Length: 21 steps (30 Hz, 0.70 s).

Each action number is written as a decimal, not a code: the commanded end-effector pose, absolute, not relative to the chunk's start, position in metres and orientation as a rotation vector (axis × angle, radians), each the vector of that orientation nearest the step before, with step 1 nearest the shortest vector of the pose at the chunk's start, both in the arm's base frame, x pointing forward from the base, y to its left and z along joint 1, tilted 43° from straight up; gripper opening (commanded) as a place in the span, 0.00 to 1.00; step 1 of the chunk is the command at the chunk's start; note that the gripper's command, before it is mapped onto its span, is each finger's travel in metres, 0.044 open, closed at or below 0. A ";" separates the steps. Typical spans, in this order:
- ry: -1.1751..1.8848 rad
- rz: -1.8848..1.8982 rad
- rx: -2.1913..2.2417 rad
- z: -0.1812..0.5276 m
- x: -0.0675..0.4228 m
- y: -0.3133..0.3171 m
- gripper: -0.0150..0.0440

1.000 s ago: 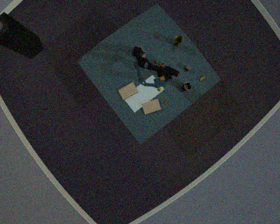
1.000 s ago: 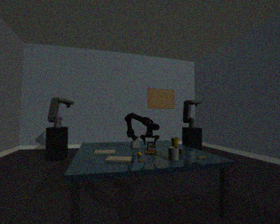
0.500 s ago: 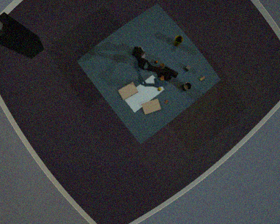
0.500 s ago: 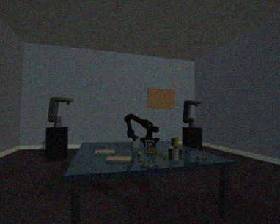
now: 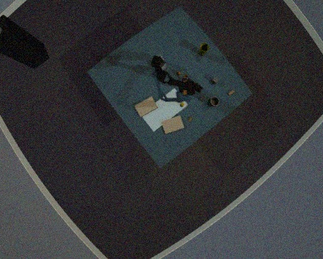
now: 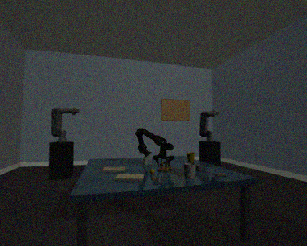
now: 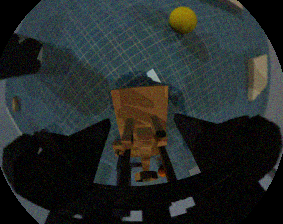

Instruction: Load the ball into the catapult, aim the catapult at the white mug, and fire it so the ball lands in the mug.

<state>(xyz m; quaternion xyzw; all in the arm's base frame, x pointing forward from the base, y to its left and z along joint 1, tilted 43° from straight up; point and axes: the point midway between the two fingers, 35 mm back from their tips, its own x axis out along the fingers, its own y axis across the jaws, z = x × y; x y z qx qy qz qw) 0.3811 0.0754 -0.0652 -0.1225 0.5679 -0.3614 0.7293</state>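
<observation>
The yellow ball (image 7: 182, 18) is sitting on the blue bench (image 7: 92, 36) in the upper right of the wrist view, apart from everything. The wooden catapult (image 7: 141, 125) is lying at frame centre, right between the gripper (image 7: 141, 137) fingers, which are standing spread wide and gripping nothing. In the exterior view, the white mug (image 6: 189, 170) is standing right of centre on the bench, with a yellow cup (image 6: 190, 157) behind it.

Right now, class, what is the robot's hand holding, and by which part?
Nothing. The hand is open above the wooden catapult, and the yellow ball lies apart on the table.
</observation>
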 end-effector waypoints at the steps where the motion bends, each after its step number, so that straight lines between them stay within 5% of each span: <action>1: 1.251 -0.796 -0.270 -0.065 0.381 0.075 0.96; 12: 1.251 -0.796 -0.270 -0.065 0.381 0.075 0.47; 17: 1.251 -0.796 -0.270 -0.065 0.381 0.075 0.41; 21: 1.253 -0.795 -0.269 -0.037 0.378 0.102 0.25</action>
